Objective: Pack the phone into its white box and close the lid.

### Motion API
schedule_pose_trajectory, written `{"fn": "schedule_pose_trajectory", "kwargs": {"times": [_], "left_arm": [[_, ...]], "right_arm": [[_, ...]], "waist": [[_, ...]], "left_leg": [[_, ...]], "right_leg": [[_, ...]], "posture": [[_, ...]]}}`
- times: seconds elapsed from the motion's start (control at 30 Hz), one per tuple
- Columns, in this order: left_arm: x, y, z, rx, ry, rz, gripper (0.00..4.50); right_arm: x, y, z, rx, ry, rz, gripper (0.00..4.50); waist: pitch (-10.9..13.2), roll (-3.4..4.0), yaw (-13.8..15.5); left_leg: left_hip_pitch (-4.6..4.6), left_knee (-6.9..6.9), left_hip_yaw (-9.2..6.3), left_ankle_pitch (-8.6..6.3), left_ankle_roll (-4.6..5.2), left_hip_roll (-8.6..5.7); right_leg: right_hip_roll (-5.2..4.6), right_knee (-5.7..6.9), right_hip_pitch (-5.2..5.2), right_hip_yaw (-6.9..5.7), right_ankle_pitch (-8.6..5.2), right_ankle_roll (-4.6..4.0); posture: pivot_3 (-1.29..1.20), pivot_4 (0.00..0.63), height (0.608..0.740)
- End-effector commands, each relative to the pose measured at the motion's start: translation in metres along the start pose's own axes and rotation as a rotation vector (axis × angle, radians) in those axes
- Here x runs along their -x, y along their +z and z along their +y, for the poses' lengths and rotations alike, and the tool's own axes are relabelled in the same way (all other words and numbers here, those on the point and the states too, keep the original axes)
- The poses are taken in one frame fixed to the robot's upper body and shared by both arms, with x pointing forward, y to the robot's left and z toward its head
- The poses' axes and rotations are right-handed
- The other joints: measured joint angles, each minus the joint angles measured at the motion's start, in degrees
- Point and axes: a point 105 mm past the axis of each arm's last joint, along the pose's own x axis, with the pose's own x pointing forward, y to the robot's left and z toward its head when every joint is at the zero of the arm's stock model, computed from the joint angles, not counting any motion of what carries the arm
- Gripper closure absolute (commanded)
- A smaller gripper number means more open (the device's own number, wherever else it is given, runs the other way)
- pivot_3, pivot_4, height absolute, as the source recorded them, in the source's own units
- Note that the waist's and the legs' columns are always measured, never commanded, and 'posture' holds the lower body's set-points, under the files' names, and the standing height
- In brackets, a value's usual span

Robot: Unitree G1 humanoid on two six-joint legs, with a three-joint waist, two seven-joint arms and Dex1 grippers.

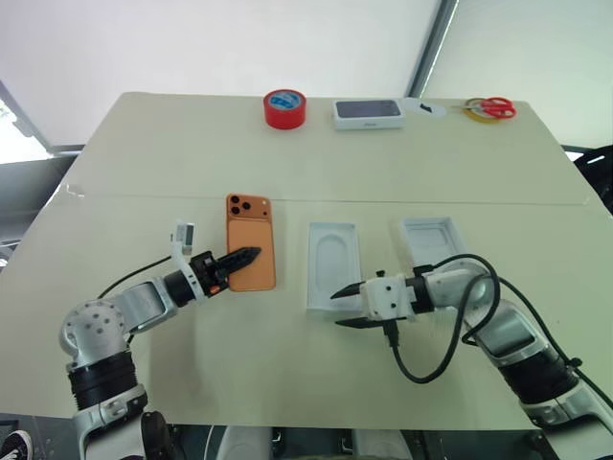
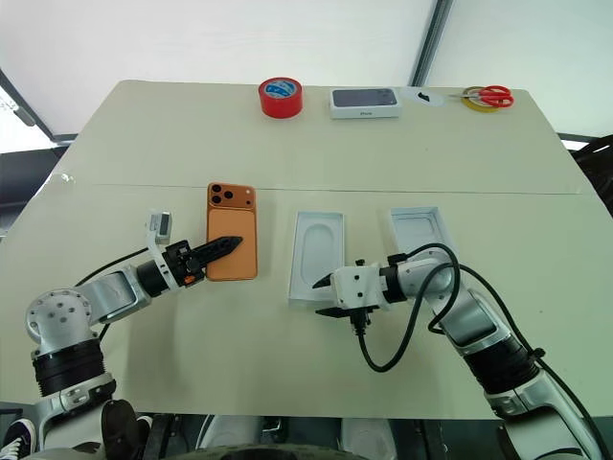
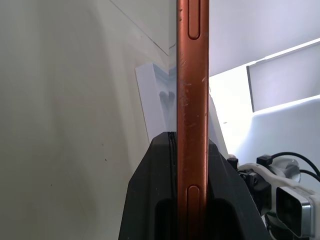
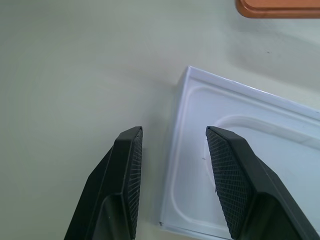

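Pinching the phone by its edge, the left gripper must carry it to the white box mid-table, where the right gripper hangs spread at its near corner, the lid beside; far-edge box lettering seems unreadable.

We count one orange phone on the bench. There are two open white box parts: one tray with a rounded recess and one deeper lid to its right. At the far edge we count one red tape roll, one closed white box with a dark phone picture, one pair of red-handled scissors and one small dark item. Two claws: left, right.
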Motion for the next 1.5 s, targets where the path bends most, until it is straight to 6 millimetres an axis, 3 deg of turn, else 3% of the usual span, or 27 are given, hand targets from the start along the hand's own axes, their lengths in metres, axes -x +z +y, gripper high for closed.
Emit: {"fn": "schedule_pose_trajectory", "kwargs": {"times": [0.03, 0.13, 0.17, 0.2, 0.53, 0.63, 0.77, 0.87, 0.97, 1.03, 1.13, 1.27, 1.37, 1.5], "left_arm": [[-0.003, 0.009, -0.015, -0.046, -0.056, -0.023, 4.50], [-0.004, 0.010, -0.016, -0.052, -0.057, -0.024, 4.50], [-0.005, 0.011, -0.017, -0.053, -0.058, -0.026, 4.50], [-0.006, 0.012, -0.017, -0.057, -0.056, -0.029, 4.50], [-0.040, 0.036, -0.033, -0.054, -0.078, -0.119, 4.50], [-0.052, 0.031, -0.033, -0.046, -0.074, -0.086, 4.50], [-0.060, 0.025, -0.033, -0.046, -0.081, -0.054, 4.50], [-0.062, 0.022, -0.030, -0.036, -0.086, -0.037, 4.50], [-0.063, 0.021, -0.026, -0.024, -0.080, -0.022, 4.50], [-0.064, 0.020, -0.024, -0.014, -0.087, -0.008, 4.50], [-0.069, 0.018, -0.025, -0.008, -0.110, 0.002, 4.50], [-0.077, 0.009, -0.025, -0.003, -0.120, 0.033, 4.50], [-0.080, 0.008, -0.025, 0.016, -0.127, 0.028, 4.50], [-0.083, 0.003, -0.022, 0.002, -0.108, 0.046, 4.50]], "right_arm": [[0.000, 0.005, 0.001, 0.032, 0.011, -0.001, 2.63], [0.000, 0.004, 0.003, 0.024, 0.020, 0.000, 3.64], [0.000, 0.004, 0.002, 0.021, 0.017, 0.001, 4.22], [0.000, 0.004, 0.001, 0.019, 0.014, 0.004, 4.43], [-0.021, 0.015, -0.038, -0.056, -0.171, -0.002, 4.43], [-0.031, 0.014, -0.049, -0.058, -0.223, 0.030, 4.43], [-0.037, 0.018, -0.050, -0.058, -0.223, 0.035, 4.43], [-0.039, 0.031, -0.045, -0.125, -0.194, -0.044, 3.53], [-0.034, 0.031, -0.042, -0.099, -0.177, -0.037, 1.96], [-0.021, 0.036, -0.044, -0.047, -0.172, -0.049, 0.94], [0.008, 0.033, -0.059, -0.097, -0.215, -0.073, 0.94], [0.034, -0.001, -0.074, -0.117, -0.275, 0.048, 0.94], [0.041, -0.017, -0.084, -0.136, -0.321, 0.093, 0.94], [0.037, -0.018, -0.087, -0.133, -0.324, 0.075, 0.94]], "waist": [[0.0, 0.00, 0.0], [0.0, 0.00, 0.0], [0.0, 0.00, 0.0], [0.0, 0.00, 0.0], [0.0, -0.04, 0.0], [0.0, -0.04, 0.0], [0.0, -0.06, 0.0], [0.0, -0.06, -0.1], [0.0, -0.06, 0.0], [0.0, -0.06, 0.1], [0.1, -0.10, 0.2], [0.1, -0.12, 0.1], [0.1, -0.13, 0.0], [0.1, -0.12, -0.2]], "left_leg": [[0.00, 0.00, 0.00, 0.00, 0.00, 0.00], [0.00, 0.01, 0.00, 0.01, 0.01, 0.00], [0.00, 0.01, 0.00, 0.01, 0.01, 0.00], [0.00, 0.02, 0.00, 0.01, 0.01, 0.00], [0.01, 0.10, -0.01, 0.02, 0.01, 0.00], [0.00, 0.12, -0.01, 0.02, 0.02, -0.02], [-0.01, 0.12, 0.02, 0.02, 0.02, -0.02], [0.00, 0.14, 0.02, 0.03, 0.01, -0.02], [0.00, 0.14, 0.01, 0.04, -0.01, 0.00], [0.00, 0.14, 0.01, 0.04, -0.01, -0.01], [-0.01, 0.15, 0.01, 0.04, -0.01, -0.02], [0.00, 0.16, 0.01, 0.04, -0.01, -0.02], [0.00, 0.14, 0.02, 0.04, -0.01, -0.01], [-0.01, 0.13, 0.06, 0.05, -0.01, 0.03]], "right_leg": [[0.00, 0.00, 0.00, 0.00, 0.00, 0.00], [0.01, 0.00, 0.01, 0.00, 0.00, 0.00], [0.01, 0.00, 0.01, 0.00, 0.00, 0.00], [0.01, 0.00, 0.02, -0.01, 0.00, 0.00], [0.05, 0.05, 0.05, -0.03, 0.00, 0.01], [0.07, 0.04, 0.05, -0.04, 0.00, 0.01], [0.09, 0.05, 0.04, -0.04, 0.00, 0.02], [0.11, 0.07, 0.05, -0.04, 0.00, 0.02], [0.14, 0.07, 0.03, -0.04, 0.00, 0.02], [0.14, 0.07, 0.03, -0.04, 0.00, 0.02], [0.13, 0.07, 0.04, -0.04, 0.00, 0.03], [0.13, 0.06, 0.07, -0.04, 0.00, 0.02], [0.13, 0.06, 0.04, -0.04, 0.00, 0.02], [0.17, 0.06, 0.01, -0.02, 0.00, 0.02]], "posture": [[0.00, 0.150, 0.730], [0.00, 0.150, 0.730], [0.00, 0.150, 0.730], [0.00, 0.150, 0.730], [0.00, 0.150, 0.730], [0.00, 0.150, 0.730], [0.00, 0.150, 0.730], [0.00, 0.150, 0.730], [0.00, 0.150, 0.730], [0.00, 0.150, 0.730], [0.00, 0.150, 0.730], [0.00, 0.150, 0.730], [0.00, 0.150, 0.730], [0.00, 0.150, 0.730]]}}
